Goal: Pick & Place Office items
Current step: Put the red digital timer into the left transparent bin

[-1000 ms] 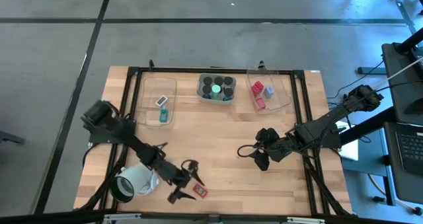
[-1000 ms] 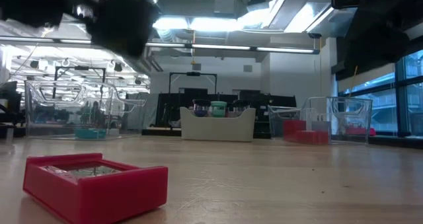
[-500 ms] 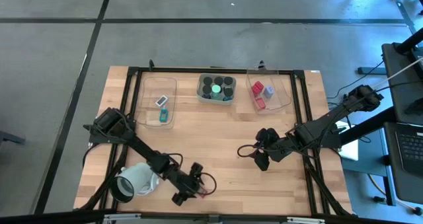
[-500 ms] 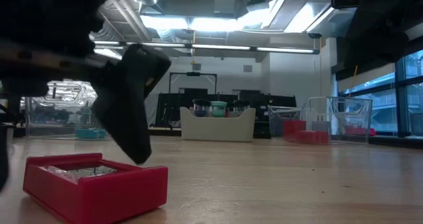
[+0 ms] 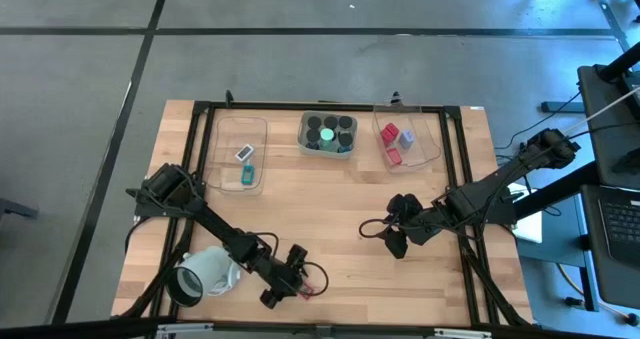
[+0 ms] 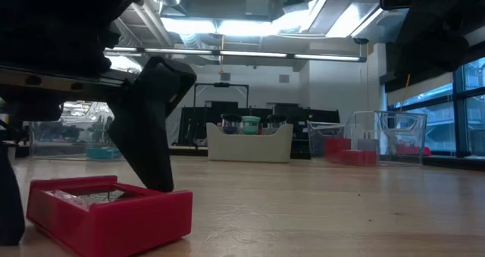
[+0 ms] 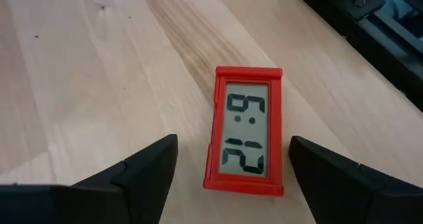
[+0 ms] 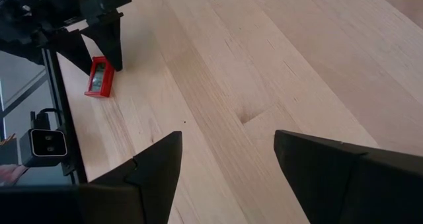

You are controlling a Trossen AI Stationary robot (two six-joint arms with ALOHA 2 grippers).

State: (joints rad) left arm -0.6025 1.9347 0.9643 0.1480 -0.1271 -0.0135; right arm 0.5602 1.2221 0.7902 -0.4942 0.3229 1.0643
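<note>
A red flat rectangle with a grey number display lies flat on the wooden table near its near edge, also seen in the low view and the high view. My left gripper is open and low over it, one finger on each side of the piece, with table showing between fingers and piece. My right gripper is open and hovers over bare wood at the table's middle right.
A pale mint-white hollow cylinder lies beside my left arm. Along the far edge stand a clear tray with teal and white rectangles, a bin of black cylinders and a clear tray with red blocks. Black frame rails border the table.
My left gripper came down over the red rectangle, its open fingers ending on either side of it. The red rectangle stayed where it was.
</note>
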